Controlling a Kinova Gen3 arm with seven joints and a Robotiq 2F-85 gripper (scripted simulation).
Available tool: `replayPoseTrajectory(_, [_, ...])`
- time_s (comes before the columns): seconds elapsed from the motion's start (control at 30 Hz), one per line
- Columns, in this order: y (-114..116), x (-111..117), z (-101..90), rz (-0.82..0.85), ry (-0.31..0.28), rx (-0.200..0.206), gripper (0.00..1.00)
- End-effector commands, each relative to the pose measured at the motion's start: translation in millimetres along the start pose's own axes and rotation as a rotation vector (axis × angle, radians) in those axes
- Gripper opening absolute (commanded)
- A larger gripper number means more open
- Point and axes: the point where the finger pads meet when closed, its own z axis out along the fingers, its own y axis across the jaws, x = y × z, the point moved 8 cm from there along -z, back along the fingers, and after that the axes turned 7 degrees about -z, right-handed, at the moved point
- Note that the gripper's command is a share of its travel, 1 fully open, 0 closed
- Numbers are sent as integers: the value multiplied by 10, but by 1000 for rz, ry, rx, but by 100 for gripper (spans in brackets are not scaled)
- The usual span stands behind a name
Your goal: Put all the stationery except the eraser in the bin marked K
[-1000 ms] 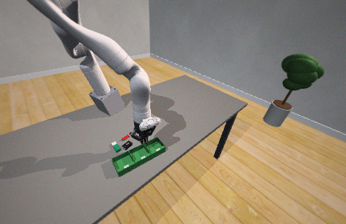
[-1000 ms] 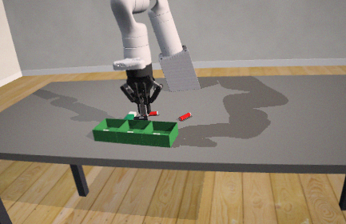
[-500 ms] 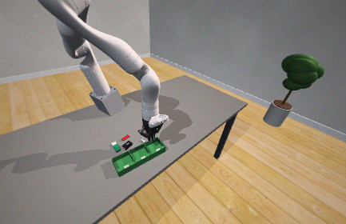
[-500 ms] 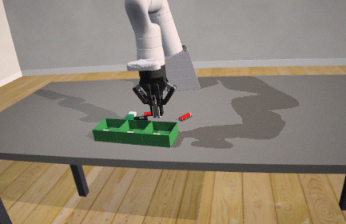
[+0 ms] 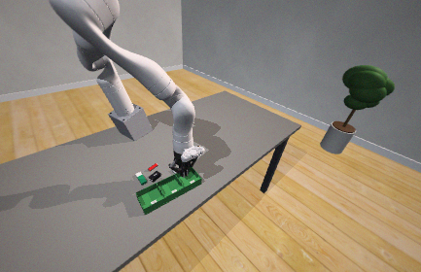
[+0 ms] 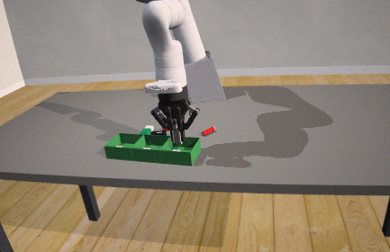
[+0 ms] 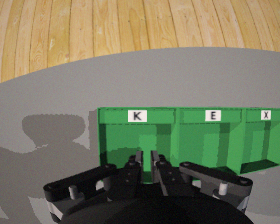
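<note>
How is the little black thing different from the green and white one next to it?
The black thing is dark all over, while the green and white thing has two colours. The black one lies closer to the gripper; the green and white one lies further along the green bins. Both are small and lie on the table, outside the bins.

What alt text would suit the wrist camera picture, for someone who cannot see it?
Black gripper fingers, nearly closed, hang over the K-labelled compartment of a green three-compartment bin on a grey table; wooden floor beyond.
</note>
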Motion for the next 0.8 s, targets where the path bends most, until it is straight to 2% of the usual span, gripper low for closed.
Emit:
replayPoseTrajectory(0.0, [-17, -24, 98, -3, -8, 0, 9])
replayPoseTrajectory(0.1, [-17, -25, 169, -3, -8, 0, 9])
replayPoseTrajectory(0.77, [-17, -25, 169, -3, -8, 0, 9])
